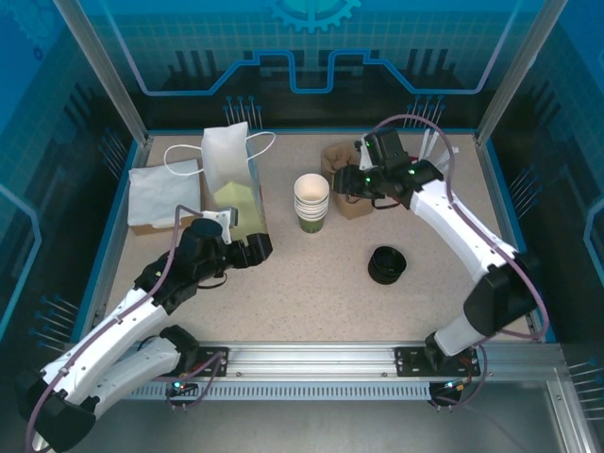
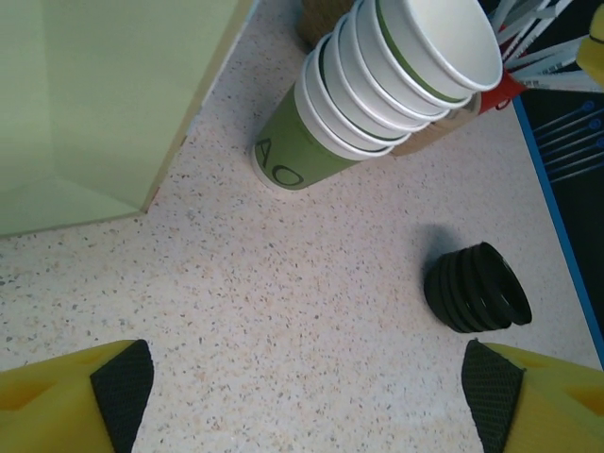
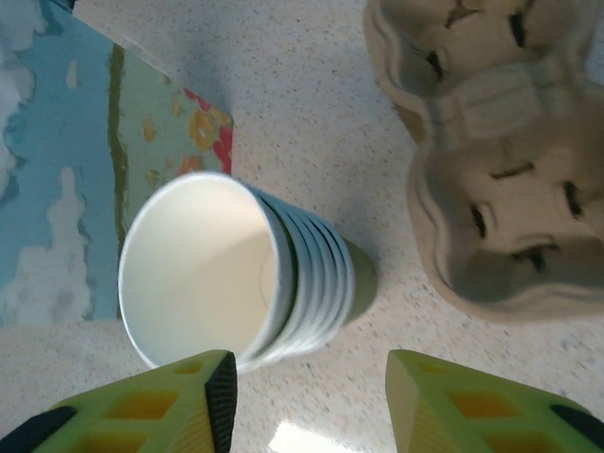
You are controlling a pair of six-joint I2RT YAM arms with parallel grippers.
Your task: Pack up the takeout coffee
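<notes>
The takeout coffee is out of view. A stack of lidless green cups [image 1: 312, 201] with cream rims stands mid-table. My right gripper [image 1: 347, 181] hovers just right of it. In the right wrist view the gripper [image 3: 311, 389] is open above bare table beside the cup stack [image 3: 236, 274], with nothing between its fingers. My left gripper [image 1: 253, 247] is raised by the paper bag [image 1: 231, 179]. Seen from the left wrist, that gripper [image 2: 307, 392] is wide open over bare table, and the cup stack [image 2: 377, 85] stands beyond it.
A stack of black lids [image 1: 387, 265] [image 2: 477, 288] lies right of centre. A brown pulp cup carrier [image 3: 500, 151] [image 1: 354, 208] sits behind the cups, partly under the right arm. The bag's pale green side [image 2: 94, 94] stands close on the left. A white folded sheet [image 1: 160, 193] lies at far left.
</notes>
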